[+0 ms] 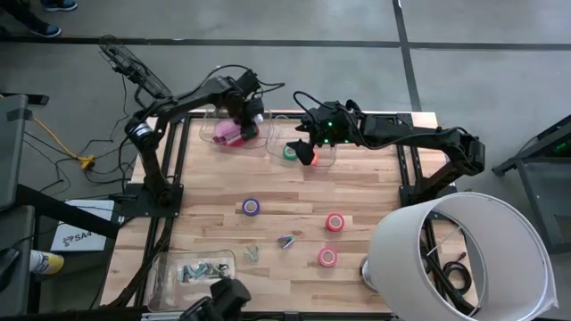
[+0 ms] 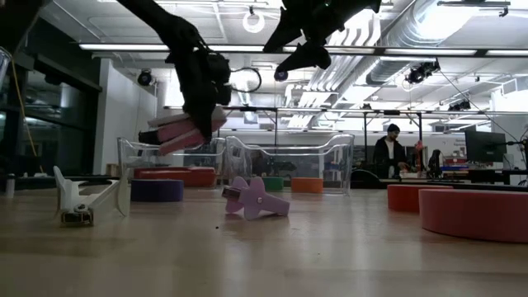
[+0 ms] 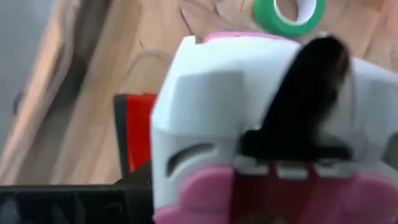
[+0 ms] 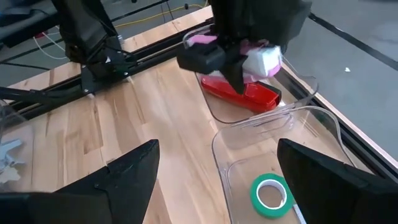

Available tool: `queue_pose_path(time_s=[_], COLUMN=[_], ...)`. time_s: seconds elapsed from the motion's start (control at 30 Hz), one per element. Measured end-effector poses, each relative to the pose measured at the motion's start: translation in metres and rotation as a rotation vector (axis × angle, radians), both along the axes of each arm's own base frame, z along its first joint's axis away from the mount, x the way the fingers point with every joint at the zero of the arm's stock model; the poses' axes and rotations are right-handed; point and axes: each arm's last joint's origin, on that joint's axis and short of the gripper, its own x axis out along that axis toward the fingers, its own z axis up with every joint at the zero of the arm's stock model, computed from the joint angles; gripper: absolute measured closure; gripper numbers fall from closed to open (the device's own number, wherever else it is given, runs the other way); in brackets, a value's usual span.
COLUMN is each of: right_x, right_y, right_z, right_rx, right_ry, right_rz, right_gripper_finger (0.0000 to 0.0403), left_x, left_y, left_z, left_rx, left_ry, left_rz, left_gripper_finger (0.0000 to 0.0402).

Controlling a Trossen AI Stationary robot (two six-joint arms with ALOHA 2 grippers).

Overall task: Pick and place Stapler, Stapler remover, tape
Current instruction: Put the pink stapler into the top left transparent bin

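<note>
Pink-white plastic stapler clamped in left gripper; right gripper jaws wide apart.

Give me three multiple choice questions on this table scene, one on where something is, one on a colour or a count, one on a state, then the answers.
1. Where is the green tape roll?
A. in a clear bin
B. on the bare table
C. in the left gripper

2. What colour is the stapler held over the bins?
A. blue
B. pink and white
C. yellow

3. How does the right gripper stand?
A. shut on a tape roll
B. shut on the stapler
C. open, holding nothing

Answers:
1 A, the right wrist view shows it inside the clear bin.
2 B, the low view shows pink and white in the left gripper.
3 C, its fingers stand apart above the bin.
</note>
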Motion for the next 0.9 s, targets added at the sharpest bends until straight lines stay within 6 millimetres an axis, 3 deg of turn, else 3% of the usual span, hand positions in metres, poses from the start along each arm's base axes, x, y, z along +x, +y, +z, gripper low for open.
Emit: queue_pose_path(time_s=[0.6, 0.9], right_x=[-0.001, -0.001], right_y=[-0.001, -0.001], right_z=[0.0, 0.0], right_rx=[-0.007, 0.003], right_ry=[0.003, 0.0], right_rz=[-0.057, -0.063], right_gripper_finger=[0.0086, 0.0087], left_x=[0.002, 0.002], left_y=[0.006, 0.006], left_z=[-0.033, -0.034], left_rx=[-0.048, -0.045], left_ry=[0.18, 0.191], left_rz=[0.045, 0.049], left_gripper_finger=[0.0257, 0.0257])
